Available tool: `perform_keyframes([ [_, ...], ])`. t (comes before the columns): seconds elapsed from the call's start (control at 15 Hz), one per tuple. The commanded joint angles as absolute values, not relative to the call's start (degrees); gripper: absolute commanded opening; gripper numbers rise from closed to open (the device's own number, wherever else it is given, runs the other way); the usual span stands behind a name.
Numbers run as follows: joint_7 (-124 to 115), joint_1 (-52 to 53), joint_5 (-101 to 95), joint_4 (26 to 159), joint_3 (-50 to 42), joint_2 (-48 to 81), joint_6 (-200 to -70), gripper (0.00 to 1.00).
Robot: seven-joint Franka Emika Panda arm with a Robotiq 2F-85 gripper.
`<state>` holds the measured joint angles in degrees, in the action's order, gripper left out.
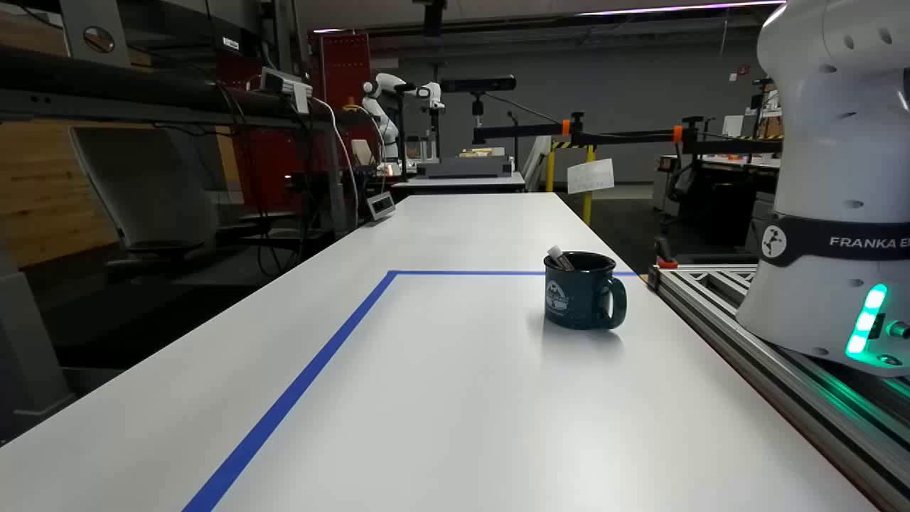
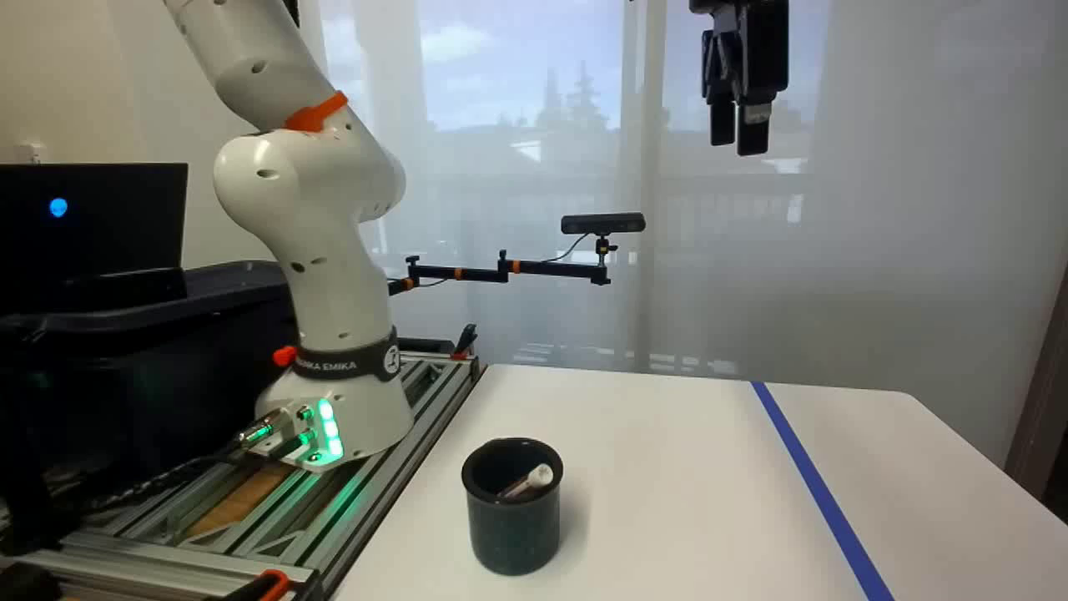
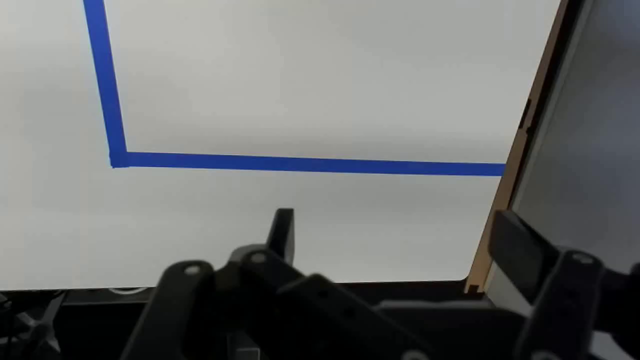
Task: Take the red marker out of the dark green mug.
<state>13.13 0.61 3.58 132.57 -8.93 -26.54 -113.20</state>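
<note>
The red marker [image 2: 529, 482] leans inside the dark green mug [image 2: 515, 534], upright on the bench [image 2: 667, 501]; its pale end [image 1: 556, 252] pokes out of the mug roughly opposite the handle [image 1: 621, 304]. Likely light, stiff and slick, it wants a pinch on that end, though how deep it sits is hidden. Well above the mug, the end effector [image 3: 392, 227] is spread wide, nothing between its fingers [image 3: 281, 232].

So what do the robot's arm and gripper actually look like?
The arm is glossy white and rounded, with an orange band. A black band round its base reads FRANKA EMIKA, and a strip of green lights glows near a metal-looking connector. The gripper is black, with two blocky fingers and pale round dots, likely screw heads, in the wrist view.
</note>
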Motion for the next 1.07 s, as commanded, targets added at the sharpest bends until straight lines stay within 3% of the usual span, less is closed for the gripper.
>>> perform_keyframes([
  [0.0,13.4,-0.2,3.9,132.4,-8.2,-26.5,-113.1,1.00],
  [0.47,11.7,-0.8,6.3,133.7,-9.3,-25.7,-112.1,1.00],
  [1.0,5.3,-6.0,10.3,143.9,-11.1,-25.2,-110.1,1.00],
])
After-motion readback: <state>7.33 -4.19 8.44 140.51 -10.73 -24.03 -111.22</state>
